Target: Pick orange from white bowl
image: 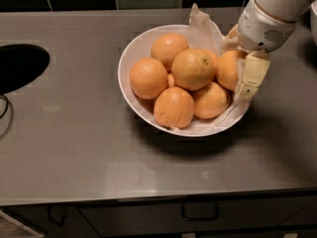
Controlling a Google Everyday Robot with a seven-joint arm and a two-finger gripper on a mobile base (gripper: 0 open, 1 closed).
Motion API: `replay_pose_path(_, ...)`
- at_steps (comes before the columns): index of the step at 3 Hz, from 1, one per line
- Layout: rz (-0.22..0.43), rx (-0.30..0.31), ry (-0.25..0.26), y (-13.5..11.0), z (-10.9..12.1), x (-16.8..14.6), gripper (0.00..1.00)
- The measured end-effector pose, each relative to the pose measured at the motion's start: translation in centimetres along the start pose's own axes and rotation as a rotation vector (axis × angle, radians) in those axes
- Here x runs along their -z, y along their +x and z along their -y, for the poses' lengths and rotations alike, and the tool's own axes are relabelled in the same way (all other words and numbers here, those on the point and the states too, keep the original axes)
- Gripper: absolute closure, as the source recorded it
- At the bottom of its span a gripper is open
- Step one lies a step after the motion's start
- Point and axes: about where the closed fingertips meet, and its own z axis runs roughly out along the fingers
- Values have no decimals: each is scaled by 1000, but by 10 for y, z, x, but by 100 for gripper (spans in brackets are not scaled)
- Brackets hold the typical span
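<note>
The white bowl stands mid-counter, lined with crumpled white paper and holding several oranges. The orange, round and bright, lies at the bowl's right side, partly hidden by my gripper. My gripper reaches down from the upper right over the bowl's right rim and is open above this orange's right side. A duller yellowish orange with dark specks sits on top of the pile. An elongated orange with a pale crease lies at the front.
The grey counter has a dark sink opening at the left. Dark tiles run along the back wall. A drawer with a handle sits below the front edge. A cable lies at the far left.
</note>
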Motion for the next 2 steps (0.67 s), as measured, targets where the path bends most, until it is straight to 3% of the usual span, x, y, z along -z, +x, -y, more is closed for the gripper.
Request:
replay_pose_path(1, 0, 0, -1, 0, 0, -1, 9)
replay_pose_path(2, -2, 2, -9, -1, 2, -5, 17)
